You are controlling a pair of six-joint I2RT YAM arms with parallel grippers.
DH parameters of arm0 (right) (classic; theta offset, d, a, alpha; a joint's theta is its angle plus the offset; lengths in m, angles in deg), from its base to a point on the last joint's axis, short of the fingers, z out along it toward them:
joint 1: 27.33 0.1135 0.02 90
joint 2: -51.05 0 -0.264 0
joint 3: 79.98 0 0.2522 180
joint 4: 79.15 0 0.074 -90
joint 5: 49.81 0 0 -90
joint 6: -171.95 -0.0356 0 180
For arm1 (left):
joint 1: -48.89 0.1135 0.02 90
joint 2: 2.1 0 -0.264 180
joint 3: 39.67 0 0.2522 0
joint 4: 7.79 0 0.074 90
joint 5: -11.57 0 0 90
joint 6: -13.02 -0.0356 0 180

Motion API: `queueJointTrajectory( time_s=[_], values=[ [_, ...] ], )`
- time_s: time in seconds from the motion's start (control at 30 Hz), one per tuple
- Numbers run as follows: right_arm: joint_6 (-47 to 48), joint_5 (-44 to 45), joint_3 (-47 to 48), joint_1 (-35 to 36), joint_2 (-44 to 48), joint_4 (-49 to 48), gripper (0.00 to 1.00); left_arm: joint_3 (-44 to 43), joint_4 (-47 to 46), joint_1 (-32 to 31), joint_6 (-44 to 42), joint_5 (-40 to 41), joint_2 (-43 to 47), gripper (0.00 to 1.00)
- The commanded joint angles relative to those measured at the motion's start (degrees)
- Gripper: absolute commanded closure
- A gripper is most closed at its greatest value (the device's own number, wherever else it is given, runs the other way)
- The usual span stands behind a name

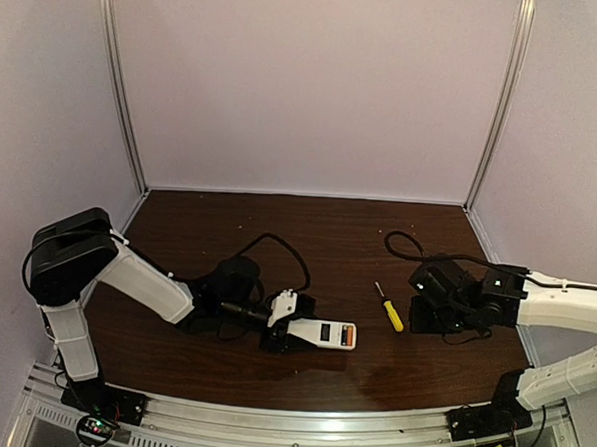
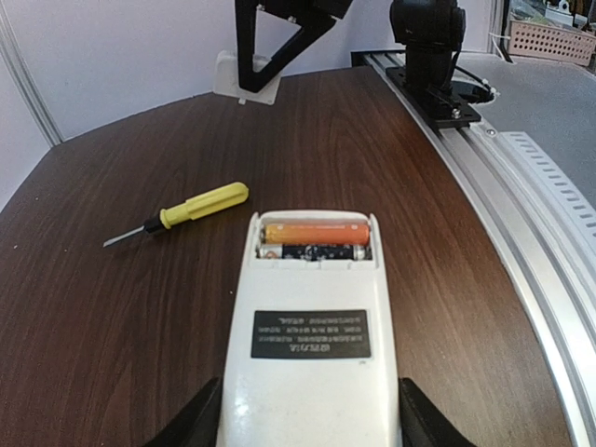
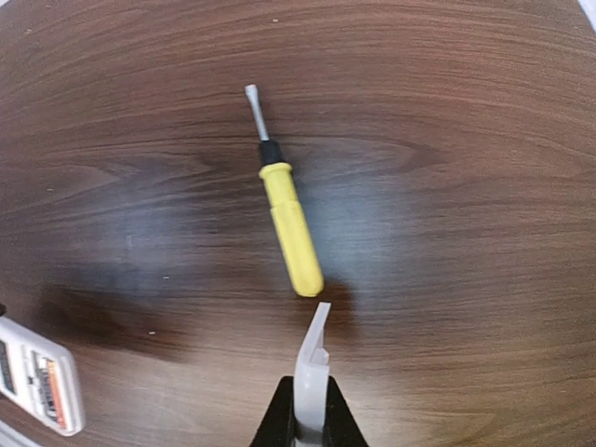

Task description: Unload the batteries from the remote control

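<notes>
The remote control (image 2: 312,345) is held back up above the table, its battery recess uncovered at the far end. Two batteries sit side by side in that recess: an orange one (image 2: 315,232) and a dark one (image 2: 317,251) nearer my wrist. My left gripper (image 2: 309,421) is shut on the remote's near end, with a finger (image 2: 191,424) pressed to each side. In the top view the remote (image 1: 318,333) points right from that gripper (image 1: 281,333). My right gripper (image 3: 310,410) is shut on the small white cover piece (image 3: 315,358), held just above the table right of the remote.
A yellow-handled screwdriver (image 1: 390,308) lies on the brown table between the remote and the right gripper (image 1: 425,290), its handle end close below the held cover. The metal rail (image 1: 288,423) runs along the near edge, and white walls close in the back and sides.
</notes>
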Motion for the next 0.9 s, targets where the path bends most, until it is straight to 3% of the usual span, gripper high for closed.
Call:
queueJointTrajectory(
  time_s=[0.0, 0.23, 0.87],
  values=[
    [-1.6, 10.7, 2.0, 0.0, -2.6, 9.1, 0.93, -1.4, -0.9, 0.2, -0.8, -1.0, -1.1, 1.00],
    [-5.3, 16.1, 3.6, 0.0, -9.9, 17.1, 0.93, -2.1, -0.4, 0.3, -1.0, -1.1, -1.8, 1.00],
    [-8.6, 18.7, 4.0, -0.3, -23.0, 16.4, 0.85, -3.3, 1.6, 0.3, -1.7, -1.7, -2.7, 1.00]
  ],
)
